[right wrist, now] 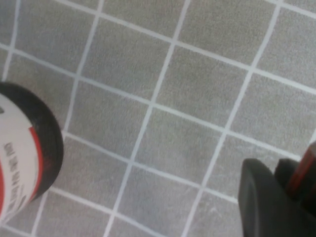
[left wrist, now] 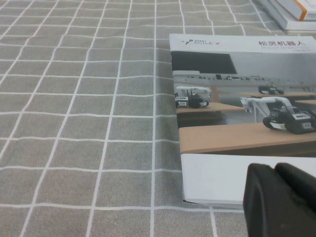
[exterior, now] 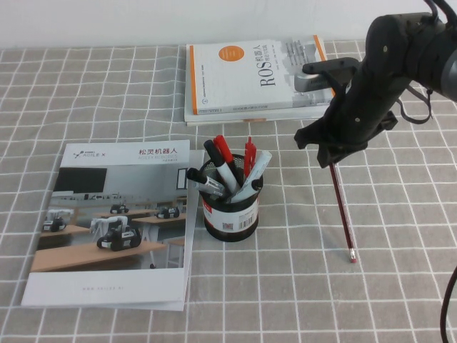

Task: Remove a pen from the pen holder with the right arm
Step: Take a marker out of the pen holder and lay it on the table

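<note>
The red pen [exterior: 343, 211] was out of the pen holder [exterior: 230, 214] — we saw it clamped in the closed jaws of the right gripper [exterior: 330, 161]. It slanted down to the right of the holder, its lower end at the checked cloth [exterior: 107, 93], touching or not we could not tell. The left gripper [left wrist: 279, 195] sat in front of the brochure [left wrist: 237, 123] by its white edge — fingers pressed together, nothing between them.

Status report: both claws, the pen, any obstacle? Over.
Right claw shut on pencil, out of holder, to its right. Left claw by brochure. Nothing in the way.
</note>
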